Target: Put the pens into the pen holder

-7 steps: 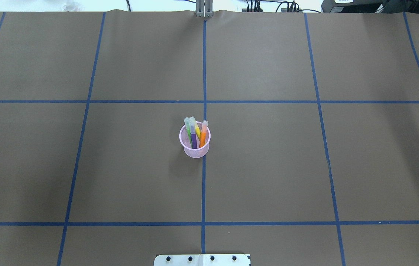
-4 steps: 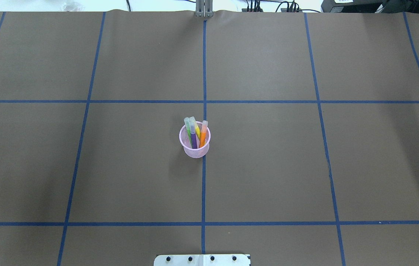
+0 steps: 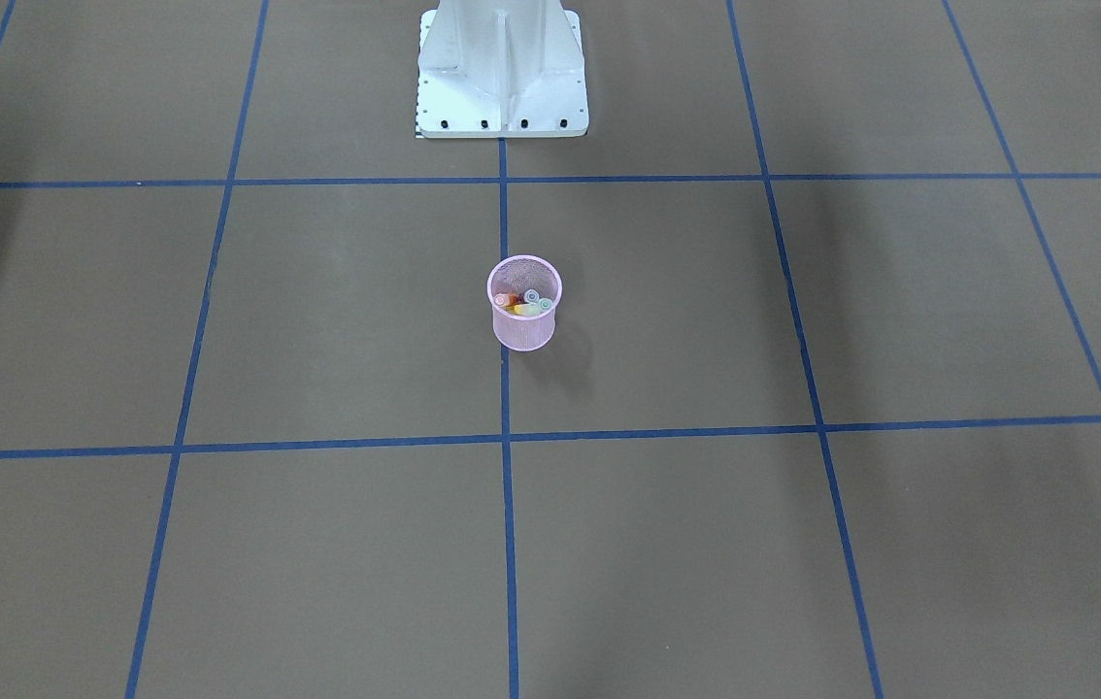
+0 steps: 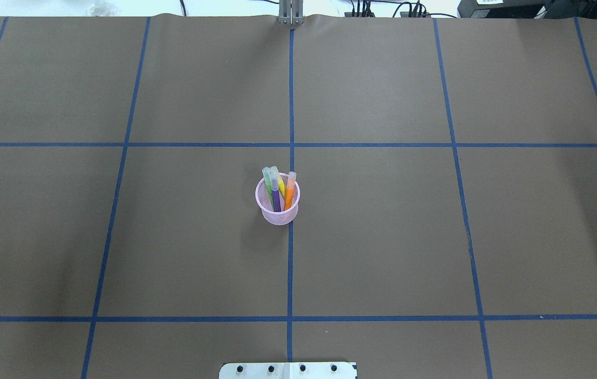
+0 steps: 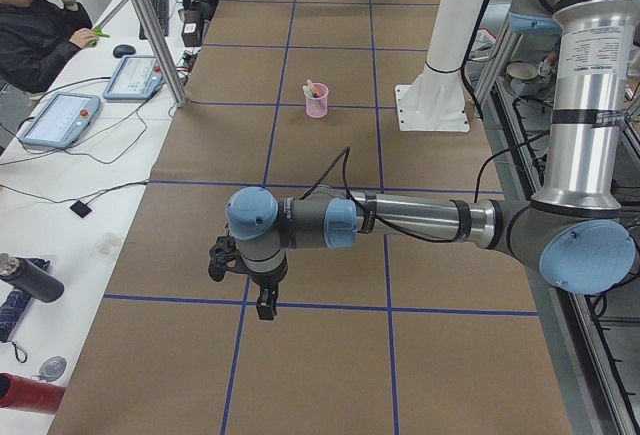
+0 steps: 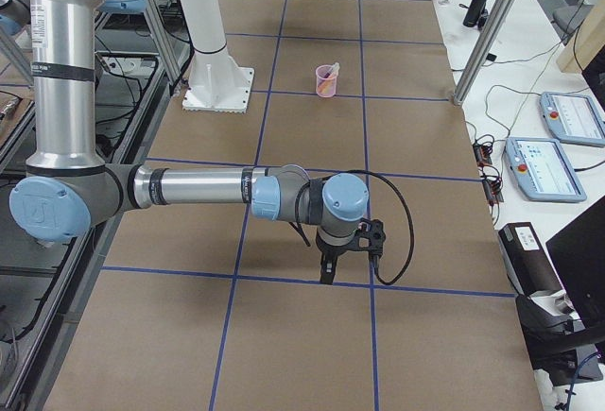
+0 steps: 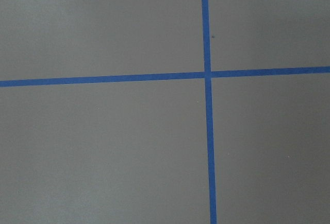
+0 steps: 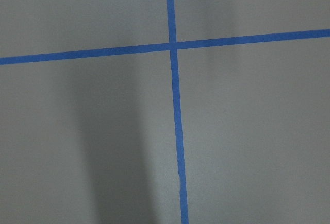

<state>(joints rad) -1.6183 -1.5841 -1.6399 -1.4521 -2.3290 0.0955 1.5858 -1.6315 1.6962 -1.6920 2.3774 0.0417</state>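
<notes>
Overhead exterior view: a brown paper-covered table (image 4: 382, 237) ruled into squares by blue tape lines (image 4: 290, 273); neither arm reaches into this view.
Left arm: the left arm (image 5: 400, 220) shows only in the exterior left view, stretched high over the table and well apart from the cup. The left gripper (image 5: 264, 311) points down near a tape line; whether it is wide or narrow cannot be told from there.
Right arm: the right arm (image 6: 198, 187) shows only in the exterior right view, in a like pose. The right gripper (image 6: 326, 276) hangs well above a tape line, its opening equally impossible to judge.
Wrist cameras: both show only paper and a tape crossing.
Pen holder: the pink mesh pen holder (image 4: 277, 215) stands upright near the table's middle, over the central tape line and mostly on the robot's left of it.
Pens: the purple pen (image 4: 276, 200), orange pen (image 4: 289, 197), green pen (image 4: 268, 184) and yellow pen (image 4: 280, 185) all stand inside it, with their caps leaning on the far rim.
Step in hand: collecting looks complete, with all four pens in the cup.
Next move: probably none beyond parking the arms away from the light cup.
</notes>
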